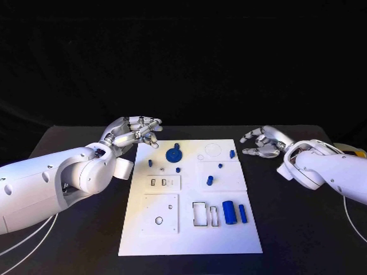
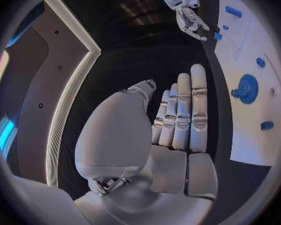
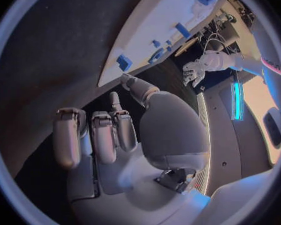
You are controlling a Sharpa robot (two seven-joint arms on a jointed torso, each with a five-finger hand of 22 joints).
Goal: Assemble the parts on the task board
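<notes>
White task board (image 1: 233, 240) on black table (image 1: 84, 240); blue gear (image 1: 174, 154), blue cylinder (image 1: 229, 212); silver hands, white arms.

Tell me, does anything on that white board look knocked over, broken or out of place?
Nothing stands out. The task board lies square on the black table, and the blue parts, such as the gear and the cylinder, sit tidily on it. Both the left hand and right hand hold nothing, one at each side of the board's far end.

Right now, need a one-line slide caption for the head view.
Both hands, left and right, hover empty beside the white board, blue gear and other blue parts untouched.
</notes>
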